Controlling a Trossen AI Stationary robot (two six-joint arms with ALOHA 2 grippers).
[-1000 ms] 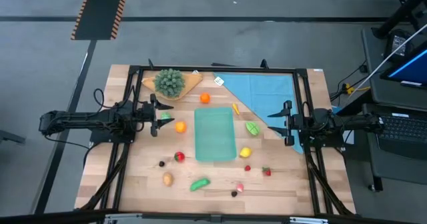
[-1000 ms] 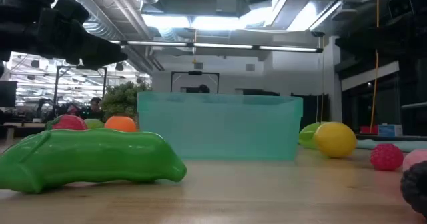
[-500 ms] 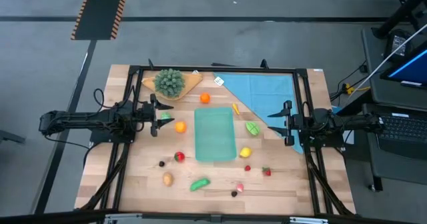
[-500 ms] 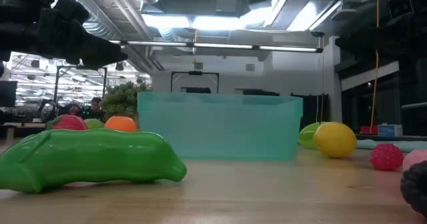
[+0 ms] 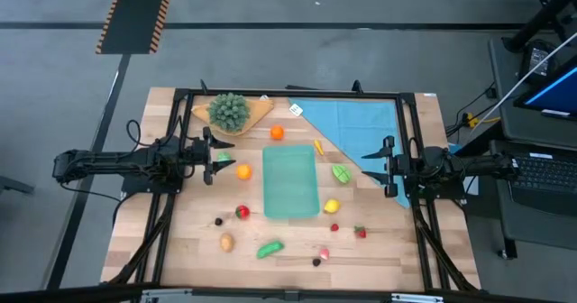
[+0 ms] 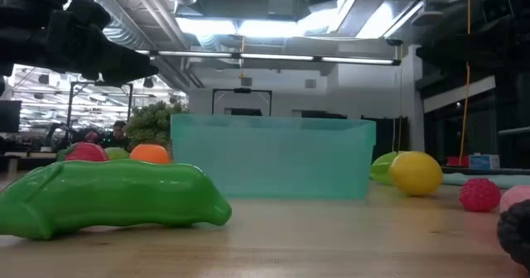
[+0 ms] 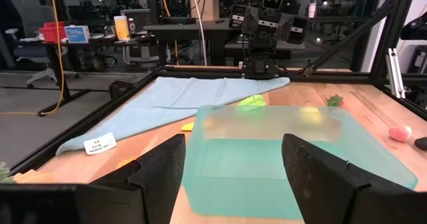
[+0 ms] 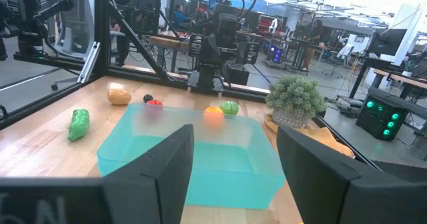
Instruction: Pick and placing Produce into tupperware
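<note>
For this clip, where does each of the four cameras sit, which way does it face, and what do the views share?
High view: overhead, straight down on the table; both arms, left tool and right tool, flank the tupperware.
Low view: table height, level past the green pea pod toward the tupperware; dark arm parts above.
Left wrist view: over the left arm's open fingers, facing the tupperware, blue cloth and right arm.
Right wrist view: over its open fingers, facing the tupperware, leafy bunch and left arm.
Shared: all four show the tupperware.
</note>
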